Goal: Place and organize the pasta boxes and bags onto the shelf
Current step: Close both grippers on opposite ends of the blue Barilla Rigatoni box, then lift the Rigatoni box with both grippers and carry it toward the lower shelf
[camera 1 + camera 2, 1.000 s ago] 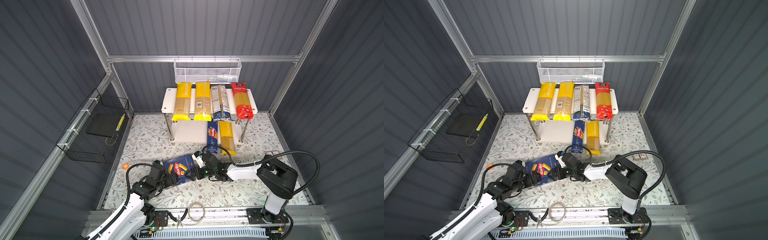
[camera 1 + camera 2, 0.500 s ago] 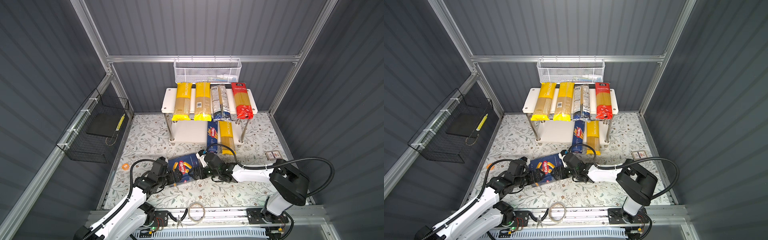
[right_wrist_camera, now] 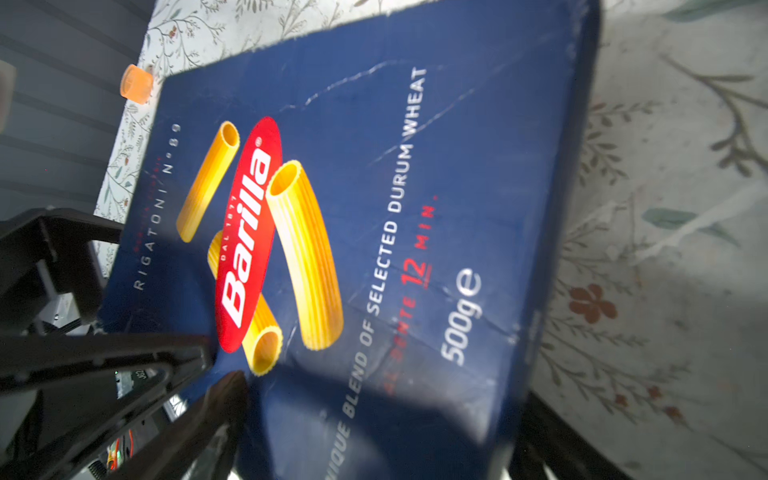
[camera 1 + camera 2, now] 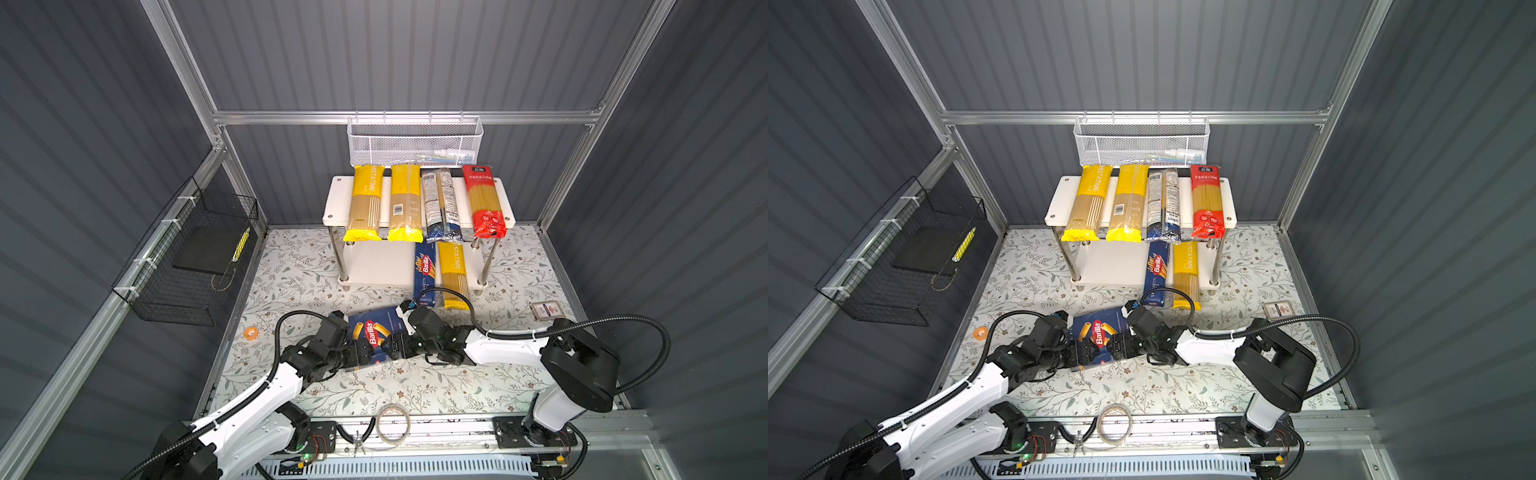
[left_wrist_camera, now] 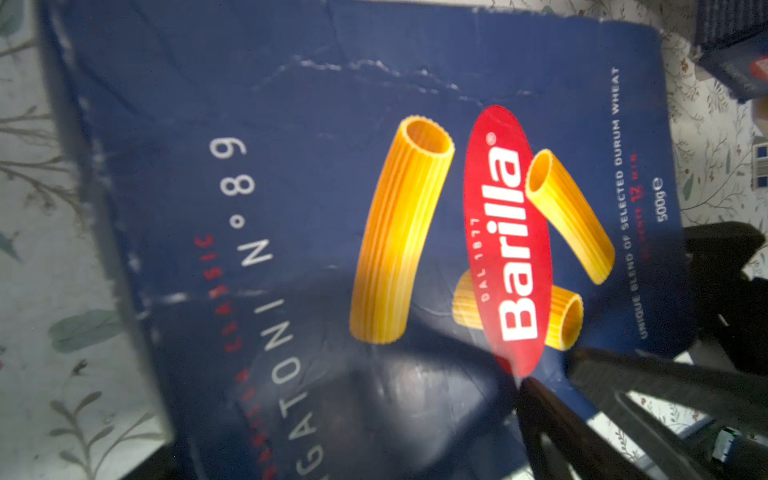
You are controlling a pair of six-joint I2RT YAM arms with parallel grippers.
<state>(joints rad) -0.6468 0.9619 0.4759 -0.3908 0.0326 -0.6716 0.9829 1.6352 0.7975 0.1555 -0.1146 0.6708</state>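
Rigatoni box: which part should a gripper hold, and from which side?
Pinch the rigatoni box across its thin depth at a short end, coming in low from that end; it lies broad face up, and that face is likely too wide for the jaws.

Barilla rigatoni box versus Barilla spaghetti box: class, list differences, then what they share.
Shape: the Barilla rigatoni box is wide; the Barilla spaghetti box is long and narrow.
Place: the rigatoni box is off the shelf, over the floral mat; the spaghetti box lies on its lower board.
Pose: the rigatoni box sits skewed; the spaghetti box points straight forward.
Shared: dark blue, red Barilla ovals.
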